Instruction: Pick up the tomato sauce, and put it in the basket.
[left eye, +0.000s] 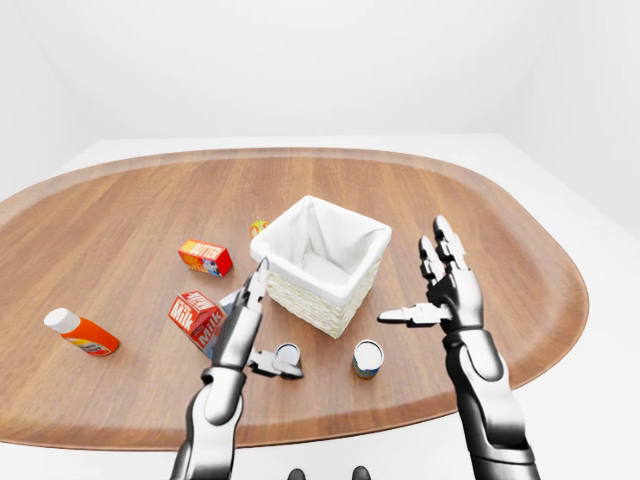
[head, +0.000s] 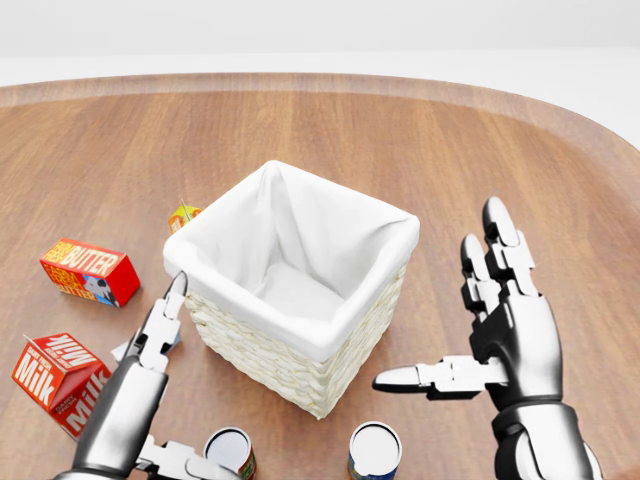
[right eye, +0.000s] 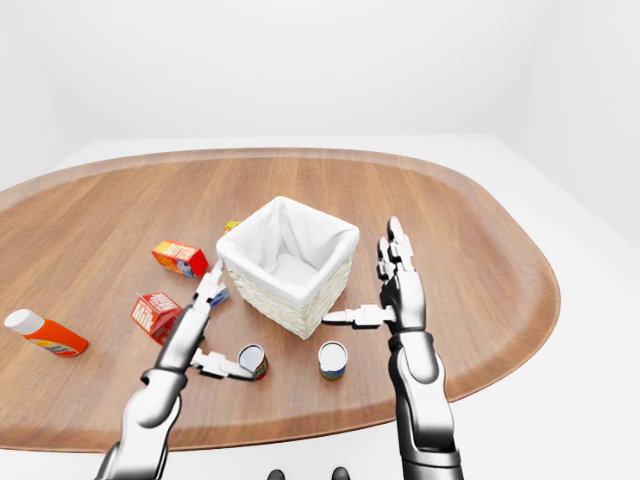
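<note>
Reaching low, the left robot hand (left eye: 250, 335) stands open, thumb beside the red tomato sauce can (left eye: 288, 355) just below the wicker basket (left eye: 320, 262); a nudge could tip it. Head view: the right robot hand (head: 500, 330) is spread empty, near a blue can (head: 375, 452), an easy mix-up.

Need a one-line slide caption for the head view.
Open left hand reaches a red can below the white-lined wicker basket.
</note>
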